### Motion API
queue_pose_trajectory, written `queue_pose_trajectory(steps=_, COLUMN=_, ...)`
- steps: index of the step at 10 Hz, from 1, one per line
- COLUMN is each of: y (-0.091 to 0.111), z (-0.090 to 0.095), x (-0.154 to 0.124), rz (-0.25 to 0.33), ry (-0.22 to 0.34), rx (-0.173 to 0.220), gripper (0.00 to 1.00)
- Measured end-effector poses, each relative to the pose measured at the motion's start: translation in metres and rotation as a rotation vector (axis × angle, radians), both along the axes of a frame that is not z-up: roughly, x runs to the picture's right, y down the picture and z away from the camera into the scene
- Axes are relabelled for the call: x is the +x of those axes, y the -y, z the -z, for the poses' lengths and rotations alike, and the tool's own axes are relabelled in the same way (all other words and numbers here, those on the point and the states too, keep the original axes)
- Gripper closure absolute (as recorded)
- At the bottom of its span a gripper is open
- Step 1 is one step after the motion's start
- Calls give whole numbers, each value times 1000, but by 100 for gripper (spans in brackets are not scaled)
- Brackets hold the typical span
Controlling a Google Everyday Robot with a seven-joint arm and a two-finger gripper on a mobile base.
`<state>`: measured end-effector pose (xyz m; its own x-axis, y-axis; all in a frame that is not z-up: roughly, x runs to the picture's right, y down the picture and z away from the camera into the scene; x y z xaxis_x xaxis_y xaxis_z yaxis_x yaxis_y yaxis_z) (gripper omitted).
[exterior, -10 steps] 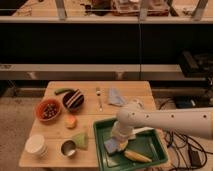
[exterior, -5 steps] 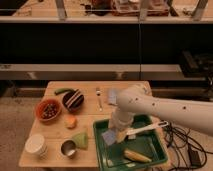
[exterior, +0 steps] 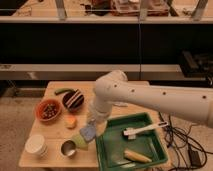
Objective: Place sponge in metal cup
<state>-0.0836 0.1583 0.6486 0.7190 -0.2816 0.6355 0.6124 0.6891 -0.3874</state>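
**Sponge leaving the tray, carried toward the metal cup**

Swinging left since the earlier frames, the white arm [exterior: 150,95] is now reaching across the wooden table [exterior: 52,135], and the sponge that was over the tray is now hanging past the tray's left rim. The arm is coming in from the right and bending down over the middle of the table. Below it, the green tray [exterior: 150,155] is sitting at the table's right end, holding a white brush [exterior: 145,130] and a yellow item that looks like a banana [exterior: 136,156].

On the left half of the table, a red bowl of mixed food [exterior: 48,110] and a dark bowl [exterior: 74,99] are standing side by side, with a green vegetable [exterior: 62,91] behind them and an orange fruit [exterior: 71,121] in front. A white cup [exterior: 36,145] is standing near the front left corner.

The gripper [exterior: 91,125] is pointing downward, clamped on the blue sponge [exterior: 88,132]. The sponge is hanging just under the fingers, tilted, its long axis running from upper right to lower left. A green cloth [exterior: 80,141] is lying directly beneath it. The metal cup [exterior: 68,148] is standing upright, just left of and below the sponge.
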Motion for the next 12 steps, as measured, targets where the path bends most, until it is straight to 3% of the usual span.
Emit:
queue_pose_trajectory(steps=3, y=-33, z=-7, x=-62, rz=136, ry=111, rx=6, gripper=82)
queue_pose_trajectory(steps=5, y=-60, z=-8, x=-81, rz=223, ry=166, rx=13, gripper=82)
queue_pose_trajectory(steps=7, y=-71, z=-4, x=-82, rz=269, ry=169, rx=26, gripper=82)
queue_pose_trajectory(steps=12, y=-72, z=-7, x=-87, rz=292, ry=140, rx=50, gripper=82)
